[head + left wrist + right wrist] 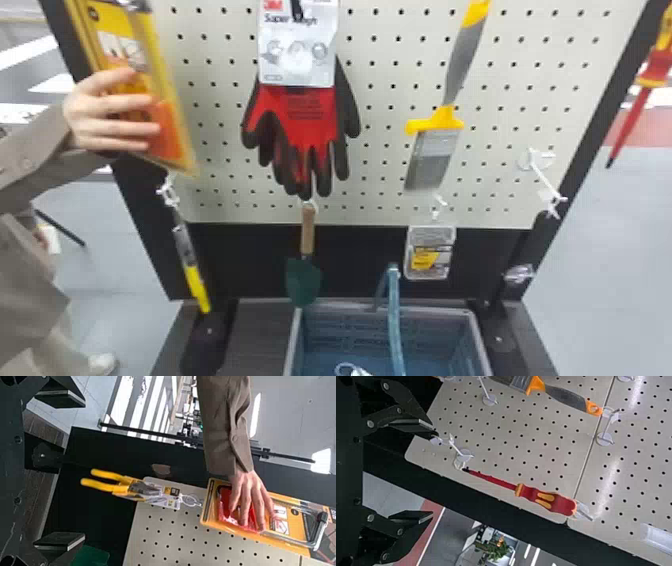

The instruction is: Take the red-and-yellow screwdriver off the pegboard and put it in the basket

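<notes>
Right pincer (pixel 433 474) stands wide and empty; the left pincer (pixel 84 469) is spread too. With the pegboard (pixel 514 439) close behind and the basket (pixel 294 341) below, the red-and-yellow screwdriver (pixel 530 492) probably wants a careful advance to its handle (pixel 562 504), a firm squeeze, then a straight pull off the hook (pixel 585 513). It hangs near the board's right edge, ahead of the right pincer and clear of it, its tip nearest.
</notes>
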